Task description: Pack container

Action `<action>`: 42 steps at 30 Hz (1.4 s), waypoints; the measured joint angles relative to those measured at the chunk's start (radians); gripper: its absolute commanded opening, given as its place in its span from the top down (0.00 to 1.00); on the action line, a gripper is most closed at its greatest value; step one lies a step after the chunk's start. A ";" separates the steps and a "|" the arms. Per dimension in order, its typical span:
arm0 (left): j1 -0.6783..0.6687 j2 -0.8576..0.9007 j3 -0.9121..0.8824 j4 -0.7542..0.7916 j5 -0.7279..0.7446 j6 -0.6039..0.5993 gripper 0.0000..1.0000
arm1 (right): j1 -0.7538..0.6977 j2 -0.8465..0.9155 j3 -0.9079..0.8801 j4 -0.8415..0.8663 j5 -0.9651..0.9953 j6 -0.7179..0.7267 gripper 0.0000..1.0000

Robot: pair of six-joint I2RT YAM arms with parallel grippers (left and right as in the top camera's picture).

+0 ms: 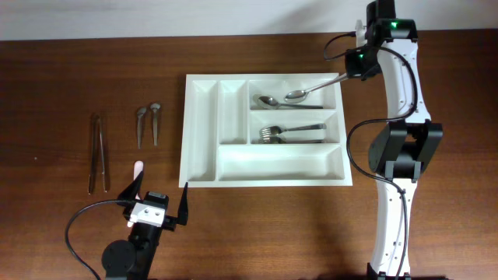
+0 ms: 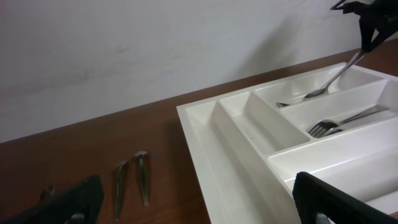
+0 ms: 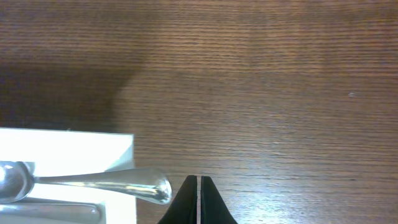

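Resting across the middle of the dark, fine-grained wooden desk [image 1: 62, 78] is the white plastic tray [image 1: 280, 163]. It is a smooth rectangle with rounded partitions: two narrow slots at its left, three long ones set crosswise at its right. From where I stand, two shiny metal spoons lie in the far crosswise slot. One spoon [image 1: 268, 100] lies flat. The other, tilted spoon [image 1: 296, 96] has its handle propped on the tray's right rim and jutting past it. The right fingers [image 3: 186, 205] hang just beyond that rounded handle end, pressed together with only a hairline seam between them and gripping nothing. Whether they graze the handle I cannot tell. The middle slot holds forks [image 1: 274, 134], overlapping so that I can't count them. On the bare wood left of the tray lie long metal tongs [image 1: 97, 152]. Between them and the tray lie two short dull utensils [image 1: 141, 124], their heads too small to name. The left fingers [image 1: 134, 190] sit near the desk's front edge, spread wide with nothing between them. One tip is close to the tray's near left corner, the other beside a small pale rounded thing [image 1: 138, 166] I cannot identify. In the left wrist view these black fingers block both lower corners and hide most of the tongs.
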 measured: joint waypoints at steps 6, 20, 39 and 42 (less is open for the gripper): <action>0.000 0.000 0.000 0.000 0.000 0.000 0.01 | 0.013 0.000 0.000 -0.008 -0.014 -0.011 0.96; 0.000 0.000 0.000 0.000 0.000 0.000 0.01 | 0.074 0.000 -0.001 -0.063 -0.016 -0.067 0.96; 0.000 0.000 0.000 0.000 0.000 0.000 0.01 | 0.039 0.000 -0.001 0.019 0.066 -0.062 0.96; 0.000 0.000 0.000 0.000 0.000 0.000 0.01 | 0.024 0.000 -0.001 0.031 0.069 -0.062 0.96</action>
